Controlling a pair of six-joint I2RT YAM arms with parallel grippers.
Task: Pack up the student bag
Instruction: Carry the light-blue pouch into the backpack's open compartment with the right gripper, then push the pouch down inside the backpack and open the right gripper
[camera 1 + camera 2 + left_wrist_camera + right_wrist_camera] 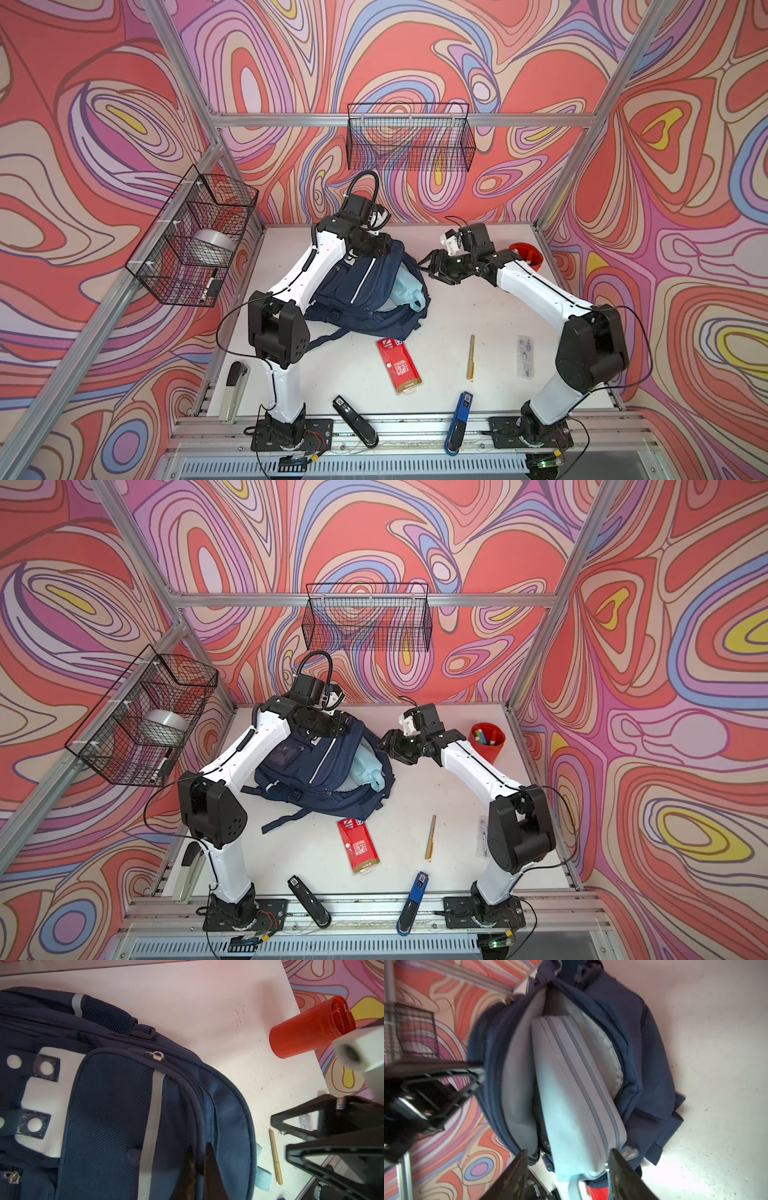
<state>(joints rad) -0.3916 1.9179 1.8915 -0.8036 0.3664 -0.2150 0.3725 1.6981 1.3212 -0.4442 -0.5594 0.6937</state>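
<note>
The navy student bag (pixel 361 286) (pixel 316 766) lies on the white table with its main compartment unzipped and gaping toward the right. A light blue pouch (pixel 405 289) (pixel 575 1095) sits in that opening, with its strap end sticking out. My left gripper (pixel 386 248) (pixel 199 1147) is shut on the bag's fabric beside the zip at the bag's top. My right gripper (pixel 428 269) (pixel 569 1150) hovers just right of the opening. It is open, and its fingers (pixel 618 1167) stand either side of the pouch's near end without clamping it.
A red cup (pixel 530 255) with markers stands at the back right. In front of the bag lie a red box (pixel 399 365), a gold pen (pixel 471 357) and a clear packet (pixel 525 357). Three staplers line the front edge: grey (pixel 235 390), black (pixel 355 422), blue (pixel 459 419).
</note>
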